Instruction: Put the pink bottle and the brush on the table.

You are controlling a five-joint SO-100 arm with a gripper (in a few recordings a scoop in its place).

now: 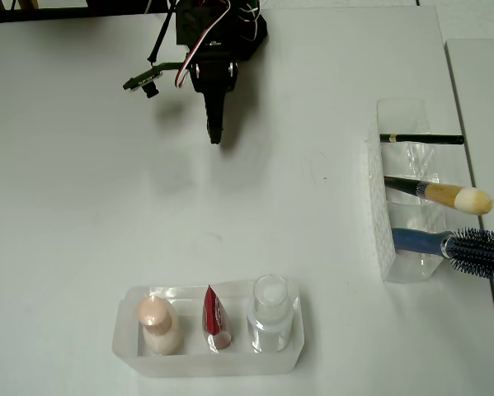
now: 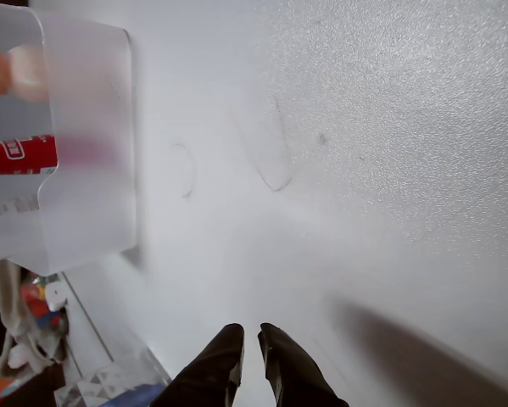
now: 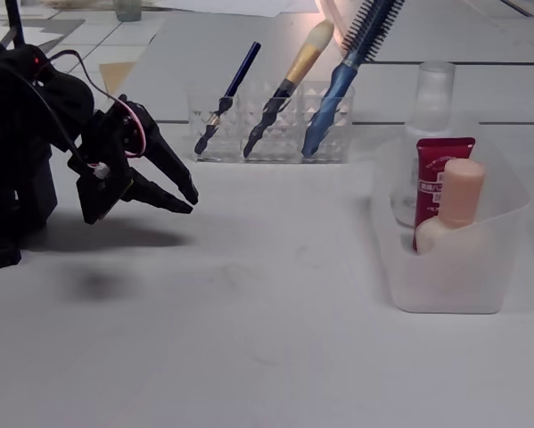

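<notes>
Here the pink bottle (image 1: 157,322) is seen standing upright at the left end of a frosted translucent tray (image 1: 131,359) in the overhead view, with a red tube (image 1: 214,319) in the middle and a clear bottle with a white cap (image 1: 270,313) at the right end. In the fixed view the pink bottle (image 3: 455,207) is nearest the camera inside the tray (image 3: 445,285), with the red tube (image 3: 438,165) just behind it.

The brush (image 1: 444,195) is held in the middle slot of a clear organiser (image 1: 388,247) at the right of the overhead view, its cream bristles jutting out past the organiser's edge. A thin dark pencil-like stick (image 1: 421,139) is kept in the slot above it and a blue-handled hairbrush (image 1: 465,247) in the slot below.

Both containers are carried by the white bench (image 1: 82,206). The black pincer (image 1: 214,132) is seen above the bare bench, well apart from tray and organiser. Its jaws are parted by a narrow gap in the wrist view (image 2: 250,348), and nothing is gripped between them.
</notes>
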